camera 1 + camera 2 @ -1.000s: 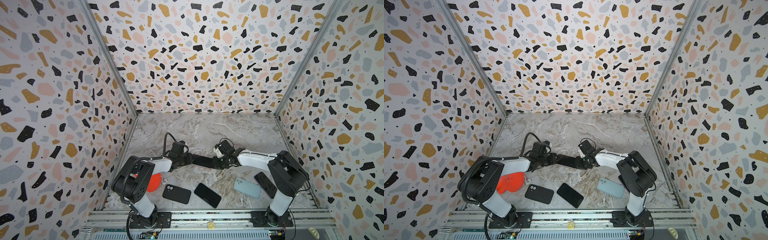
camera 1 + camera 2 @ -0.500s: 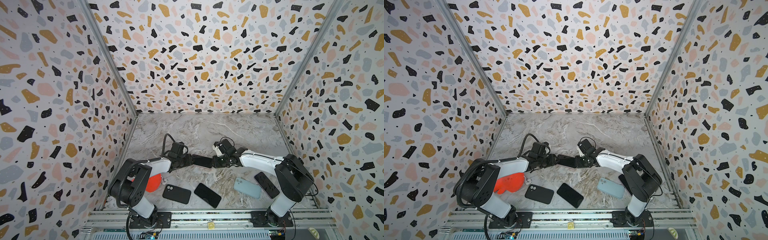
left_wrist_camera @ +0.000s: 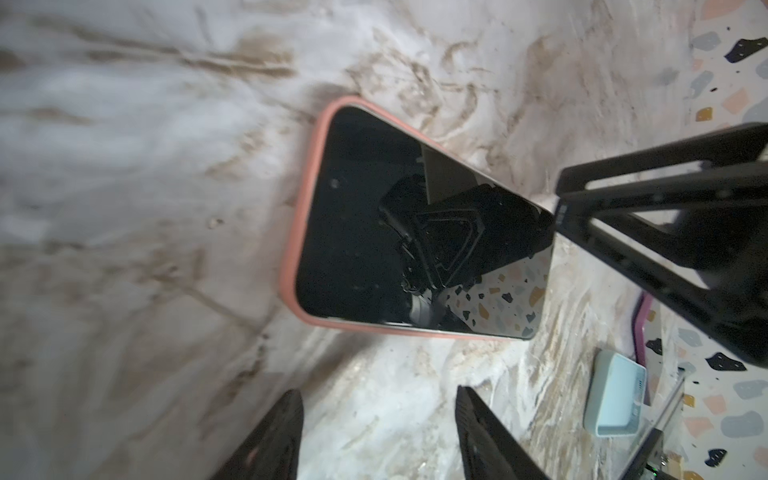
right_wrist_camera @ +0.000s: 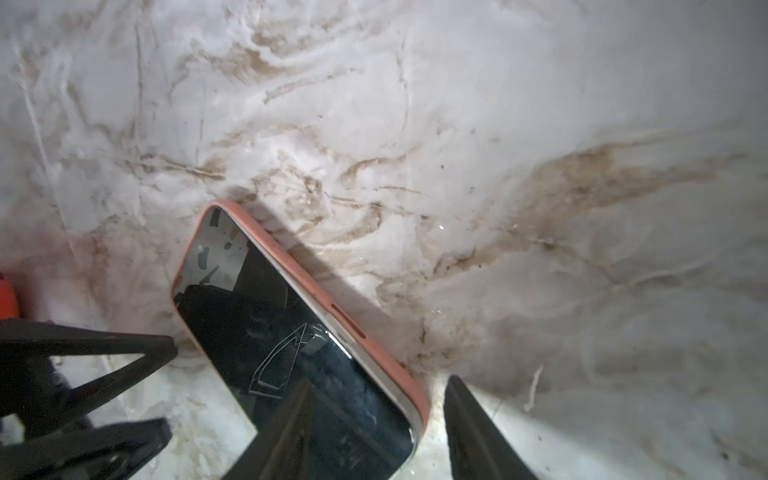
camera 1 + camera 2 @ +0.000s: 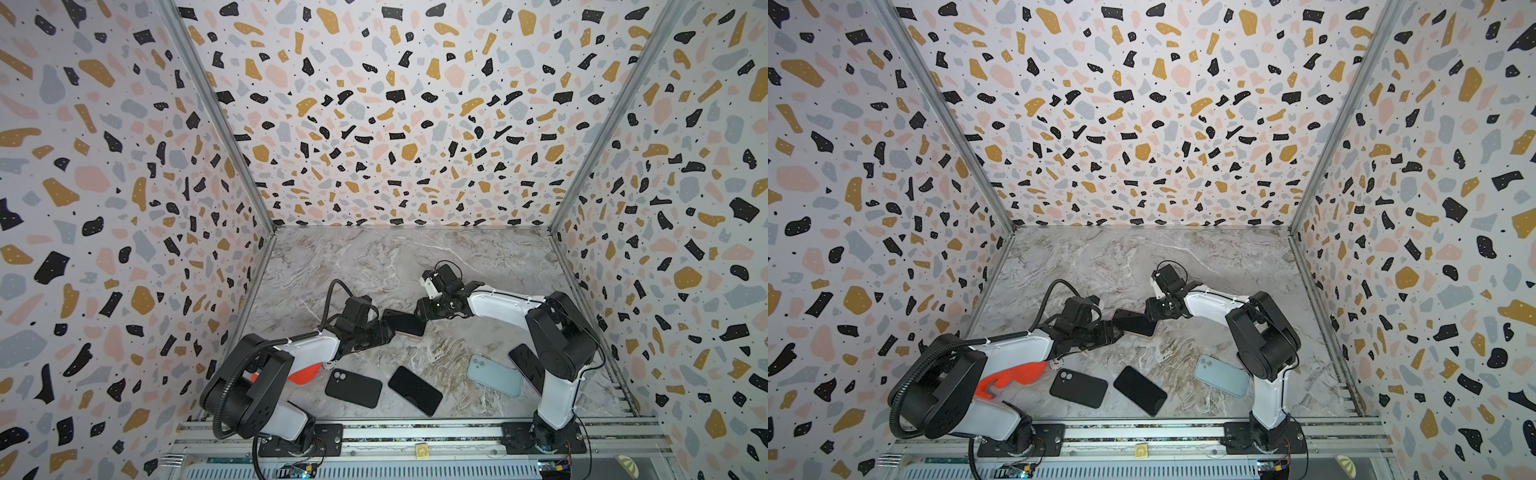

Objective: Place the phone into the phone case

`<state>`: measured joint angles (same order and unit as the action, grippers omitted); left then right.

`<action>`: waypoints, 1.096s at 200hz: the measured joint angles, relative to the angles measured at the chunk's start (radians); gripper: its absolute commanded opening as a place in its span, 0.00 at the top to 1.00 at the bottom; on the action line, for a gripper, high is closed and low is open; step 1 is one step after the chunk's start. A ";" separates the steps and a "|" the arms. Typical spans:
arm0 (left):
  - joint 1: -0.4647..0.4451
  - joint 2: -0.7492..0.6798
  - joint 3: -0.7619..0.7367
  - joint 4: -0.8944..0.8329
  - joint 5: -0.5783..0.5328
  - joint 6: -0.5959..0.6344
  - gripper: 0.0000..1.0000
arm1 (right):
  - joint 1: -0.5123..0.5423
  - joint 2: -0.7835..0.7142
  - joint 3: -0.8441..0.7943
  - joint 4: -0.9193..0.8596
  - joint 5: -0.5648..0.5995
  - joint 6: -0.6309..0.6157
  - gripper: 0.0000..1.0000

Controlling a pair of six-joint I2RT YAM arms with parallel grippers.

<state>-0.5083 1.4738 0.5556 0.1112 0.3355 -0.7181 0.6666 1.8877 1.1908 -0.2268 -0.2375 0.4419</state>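
Under the left arm, your red-orange object (image 5: 1013, 376) is half hidden. Five phones: one black-screened phone (image 3: 415, 232) sits in its salmon-pink case (image 3: 297, 232). Left gripper (image 3: 376, 436) and right gripper (image 4: 374, 432) gape, holding nothing.

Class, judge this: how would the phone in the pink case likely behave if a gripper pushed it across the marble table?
The phone in the pink case lies flat, so it should slide, not tip. Its glossy screen probably slips under fingers; the matte rim likely grips better. It looks rigid.
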 measured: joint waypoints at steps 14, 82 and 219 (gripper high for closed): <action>-0.009 0.015 0.001 0.028 0.012 -0.011 0.40 | 0.000 0.015 0.000 0.003 -0.017 -0.005 0.46; -0.010 0.128 0.073 0.100 0.049 -0.025 0.45 | -0.007 0.019 -0.027 0.055 -0.080 -0.006 0.51; -0.051 0.341 0.318 0.079 0.049 -0.001 0.51 | 0.014 -0.169 -0.283 0.110 -0.140 0.055 0.60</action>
<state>-0.5591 1.8149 0.8738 0.1898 0.3847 -0.7193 0.6811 1.7184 0.9077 -0.1165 -0.3779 0.4973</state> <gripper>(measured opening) 0.486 0.396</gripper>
